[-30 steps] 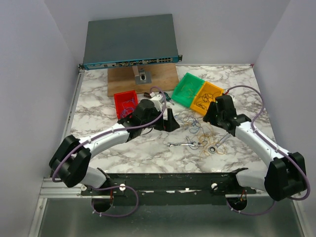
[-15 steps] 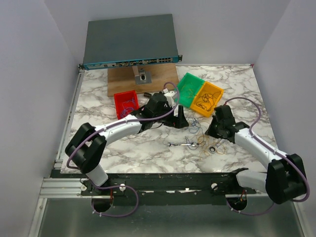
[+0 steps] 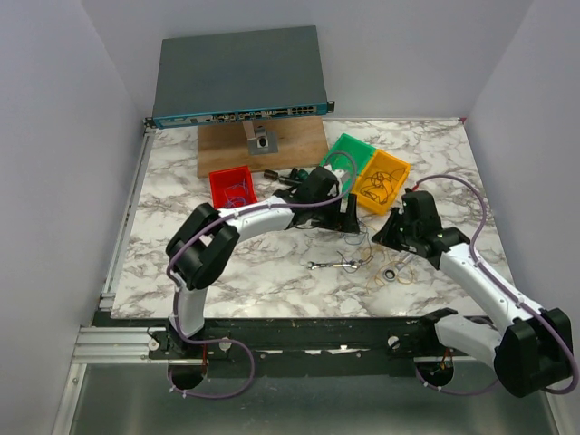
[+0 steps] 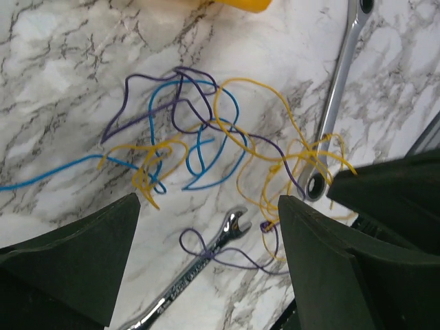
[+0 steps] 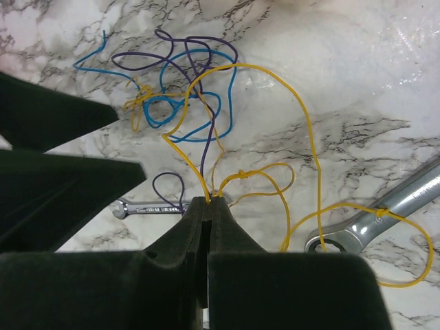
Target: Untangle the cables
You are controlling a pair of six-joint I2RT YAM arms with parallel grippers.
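Red bin [image 3: 233,188] stands well left of the yellow bin [image 3: 381,179] on the marble table [image 3: 163,199]. Green bin [image 3: 344,161] touches the yellow bin's left side. Left gripper [image 3: 349,217] hangs just off the yellow bin's near-left corner; in the wrist view its jaws stand wide apart with nothing between them, and the tangle lies on the marble below. Cables [image 4: 199,137]: a loose knot of blue, yellow and purple strands lying flat on the table on the near side of the yellow bin, toward the arm bases. Small wrench [image 3: 328,265] lies nearer the bases than the knot, and a purple loop crosses its shank. Right gripper [image 5: 207,205] is low on the near side of the yellow bin, at the knot's right edge, jaws pressed together on yellow strands of the cables where they run into the fingertips. Ratchet wrench [image 5: 385,213] lies right of that pinch, farther from the yellow bin, with a yellow strand wound around its shank.
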